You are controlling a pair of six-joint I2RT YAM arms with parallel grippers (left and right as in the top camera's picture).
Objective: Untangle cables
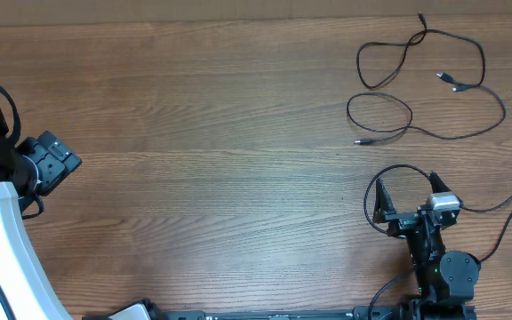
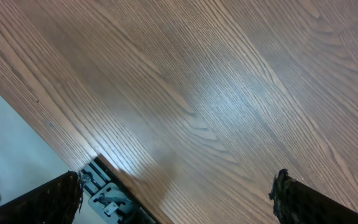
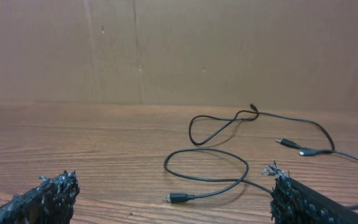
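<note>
The cables lie loose at the table's far right: thin black cords (image 1: 456,135) in loops, with one plug end (image 1: 360,141) nearest my right arm and two small plug ends (image 1: 450,82) inside the big loop. In the right wrist view the cords (image 3: 229,123) lie ahead, and a USB plug (image 3: 179,198) rests on the wood between and just beyond my fingers. My right gripper (image 1: 407,191) (image 3: 171,179) is open and empty, near the front edge below the cables. My left gripper (image 1: 59,161) (image 2: 176,183) is open and empty at the far left, away from the cables.
The wooden table (image 1: 203,124) runs back to a brown board wall (image 3: 166,50). A thicker black wire (image 1: 389,171) loops by the right arm's wrist. The left wrist view shows the table's edge with a metal bracket (image 2: 110,200) below it.
</note>
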